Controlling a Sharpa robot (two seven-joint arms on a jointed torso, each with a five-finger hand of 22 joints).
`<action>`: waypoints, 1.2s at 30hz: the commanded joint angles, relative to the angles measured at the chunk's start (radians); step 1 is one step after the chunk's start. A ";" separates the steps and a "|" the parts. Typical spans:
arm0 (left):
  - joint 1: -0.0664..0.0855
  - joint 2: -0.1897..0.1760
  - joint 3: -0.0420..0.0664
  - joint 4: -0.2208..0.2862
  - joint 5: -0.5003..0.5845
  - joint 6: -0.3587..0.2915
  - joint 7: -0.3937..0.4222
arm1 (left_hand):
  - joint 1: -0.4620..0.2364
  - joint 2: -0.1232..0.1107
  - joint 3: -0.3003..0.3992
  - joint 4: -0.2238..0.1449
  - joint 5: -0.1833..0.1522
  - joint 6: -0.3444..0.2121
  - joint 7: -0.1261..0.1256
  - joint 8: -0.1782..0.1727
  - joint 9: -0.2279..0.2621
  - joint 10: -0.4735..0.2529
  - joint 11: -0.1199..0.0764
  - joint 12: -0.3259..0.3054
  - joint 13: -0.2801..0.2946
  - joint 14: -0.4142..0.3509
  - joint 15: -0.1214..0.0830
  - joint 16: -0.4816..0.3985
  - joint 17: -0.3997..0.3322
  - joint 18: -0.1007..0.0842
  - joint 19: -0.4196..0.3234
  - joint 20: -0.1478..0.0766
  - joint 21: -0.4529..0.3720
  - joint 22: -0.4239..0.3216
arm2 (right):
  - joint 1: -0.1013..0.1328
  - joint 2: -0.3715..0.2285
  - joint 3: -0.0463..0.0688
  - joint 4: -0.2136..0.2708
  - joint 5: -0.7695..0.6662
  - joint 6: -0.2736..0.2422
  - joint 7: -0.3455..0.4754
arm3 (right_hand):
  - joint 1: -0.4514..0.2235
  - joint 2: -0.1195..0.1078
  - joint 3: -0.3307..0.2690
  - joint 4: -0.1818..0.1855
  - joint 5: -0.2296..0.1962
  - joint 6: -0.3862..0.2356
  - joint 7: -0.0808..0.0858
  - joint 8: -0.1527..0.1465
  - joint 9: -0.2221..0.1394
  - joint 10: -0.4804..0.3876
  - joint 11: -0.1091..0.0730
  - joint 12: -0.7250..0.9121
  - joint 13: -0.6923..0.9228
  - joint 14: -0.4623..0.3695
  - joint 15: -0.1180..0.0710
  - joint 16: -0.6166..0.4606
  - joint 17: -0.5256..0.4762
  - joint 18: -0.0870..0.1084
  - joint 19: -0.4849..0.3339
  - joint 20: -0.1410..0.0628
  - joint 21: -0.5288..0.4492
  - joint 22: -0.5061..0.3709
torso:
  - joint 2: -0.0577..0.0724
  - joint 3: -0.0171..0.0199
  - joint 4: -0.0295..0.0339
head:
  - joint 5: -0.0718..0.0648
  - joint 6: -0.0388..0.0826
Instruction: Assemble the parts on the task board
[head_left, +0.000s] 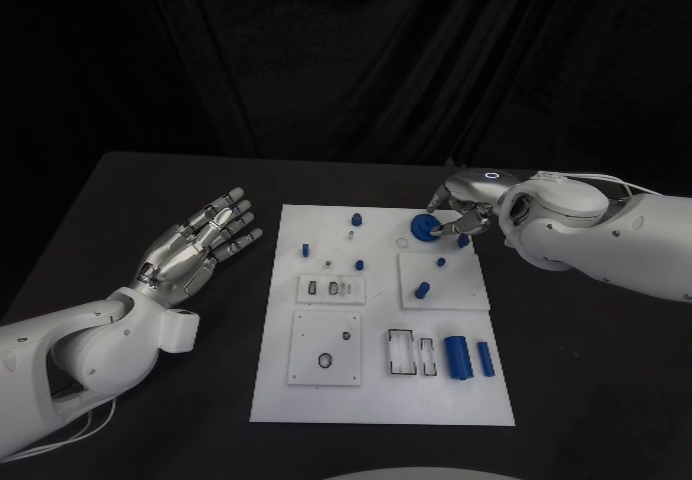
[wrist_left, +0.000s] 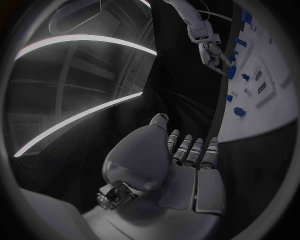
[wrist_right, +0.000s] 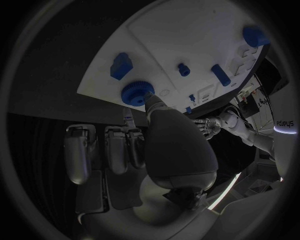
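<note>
The white task board (head_left: 382, 395) lies in the middle of the black table. My right hand (head_left: 464, 207) hovers over its far right corner and pinches a round blue knurled disc (head_left: 426, 227) between the thumb and a finger; the thumb tip touches the disc (wrist_right: 136, 92) at the board's edge. A blue block (wrist_right: 120, 66) stands close by. My left hand (head_left: 202, 245) is open with fingers spread, above the table left of the board. Two blue cylinders (head_left: 457, 356) lie at the near right, and small blue pegs (head_left: 423, 291) stand further back.
White inset plates with slots (head_left: 329, 346) sit on the board's near half. A small blue peg (head_left: 355, 217) stands at the far edge. Bare black table (head_left: 130, 200) surrounds the board, and a dark curtain hangs behind it.
</note>
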 joint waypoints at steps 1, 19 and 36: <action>0.000 0.003 0.001 0.000 -0.002 0.018 0.056 | 0.009 0.005 0.002 -0.005 0.004 0.000 0.007 0.006 0.001 0.001 0.004 0.003 0.002 0.000 0.009 0.006 0.001 -0.006 0.002 0.004 -0.001 0.001 | -0.007 0.006 0.000 -0.009 -0.002 -0.006 -0.006 | 0.011 0.001 0.001 -0.005 0.011 -0.010 -0.001 -0.003 -0.002 0.102 -0.007 0.002 0.263 0.104 -0.006 0.003 0.263 -0.017 0.067 -0.004 0.003 0.235 | 0.000 0.0008 0.0000 | 0.000 0.000; 0.000 0.007 0.001 -0.002 -0.002 0.031 0.048 | 0.008 0.006 0.005 -0.007 0.004 0.003 0.011 0.007 0.002 0.001 0.006 0.004 0.002 0.001 0.012 0.007 0.001 -0.009 0.002 0.004 -0.001 0.001 | -0.036 0.035 0.000 -0.048 -0.002 0.001 0.012 | 0.056 0.013 0.037 -0.050 0.195 0.074 -0.009 0.057 0.041 0.102 -0.014 0.002 0.263 0.104 -0.010 0.003 0.263 -0.018 0.068 -0.009 0.003 0.237 | 0.001 0.0013 -0.0002 | 0.003 -0.005; -0.001 0.009 0.001 -0.012 -0.002 0.033 0.043 | 0.008 0.006 0.006 -0.008 0.004 0.002 0.013 0.007 0.001 0.001 0.007 0.005 0.002 0.001 0.013 0.007 0.001 -0.010 0.003 0.004 0.000 0.001 | -0.041 0.032 0.000 -0.041 -0.002 -0.022 0.034 | 0.048 0.032 0.054 -0.102 0.309 0.094 -0.054 0.270 0.227 0.102 -0.051 0.002 0.263 0.104 -0.044 0.003 0.263 -0.016 0.065 -0.041 -0.003 0.237 | -0.001 0.0009 -0.0030 | 0.008 -0.005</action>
